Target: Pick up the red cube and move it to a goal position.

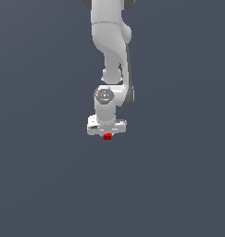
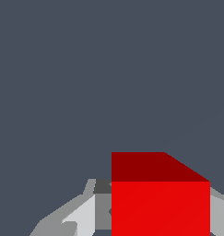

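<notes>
Arm [image 1: 111,41]: smooth white casing, soft sheen, dark grey joint trim. Gripper [image 1: 107,131]: same pale, smooth finish, grey shaded fingers [image 2: 81,214]. Red cube [image 2: 159,207]: flat, matt, untextured red, 2 faces visible, darker at 12 o'clock. Ground [image 1: 40,185]: uniform matt slate-grey.

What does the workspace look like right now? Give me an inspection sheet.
Surface: plain dark grey-blue ground, no markings.
Job's things: red cube sits directly under the tool; no goal marker seen.
Clutter: nothing seen.
Grippers: white tool points down; in the wrist view grey fingers flank the cube on both sides; contact cannot be told.
Cables: nothing seen.
Surroundings: only the white arm; nothing else seen.
</notes>
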Motion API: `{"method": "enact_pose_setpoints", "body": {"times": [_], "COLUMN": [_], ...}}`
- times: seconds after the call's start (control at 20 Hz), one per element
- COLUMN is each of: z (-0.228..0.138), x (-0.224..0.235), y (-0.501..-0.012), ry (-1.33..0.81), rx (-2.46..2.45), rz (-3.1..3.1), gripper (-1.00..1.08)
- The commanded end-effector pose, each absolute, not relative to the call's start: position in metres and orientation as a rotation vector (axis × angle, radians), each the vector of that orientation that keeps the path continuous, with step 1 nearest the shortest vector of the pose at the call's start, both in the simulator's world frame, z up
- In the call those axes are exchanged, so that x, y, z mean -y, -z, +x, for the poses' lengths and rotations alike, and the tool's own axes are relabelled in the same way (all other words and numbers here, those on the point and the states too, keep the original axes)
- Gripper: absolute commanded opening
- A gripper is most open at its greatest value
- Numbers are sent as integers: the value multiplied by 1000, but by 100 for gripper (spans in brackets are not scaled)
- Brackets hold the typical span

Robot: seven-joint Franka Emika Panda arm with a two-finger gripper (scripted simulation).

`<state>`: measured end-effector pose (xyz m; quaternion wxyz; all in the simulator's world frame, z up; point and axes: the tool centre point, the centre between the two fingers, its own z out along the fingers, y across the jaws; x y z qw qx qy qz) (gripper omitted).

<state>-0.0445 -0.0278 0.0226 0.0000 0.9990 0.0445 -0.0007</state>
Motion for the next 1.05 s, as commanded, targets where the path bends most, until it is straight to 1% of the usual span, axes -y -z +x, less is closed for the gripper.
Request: {"method": "enact_pose_setpoints", "body": {"times": [0.0, 0.65, 1.0], "z": [-47, -76, -81], "x": [26, 10, 7], "y": [-27, -74, -83], "ry": [1, 1, 1], "rx": [-140, -140, -140], "rz": [3138, 3138, 3138], "gripper": [-100, -100, -100]}}
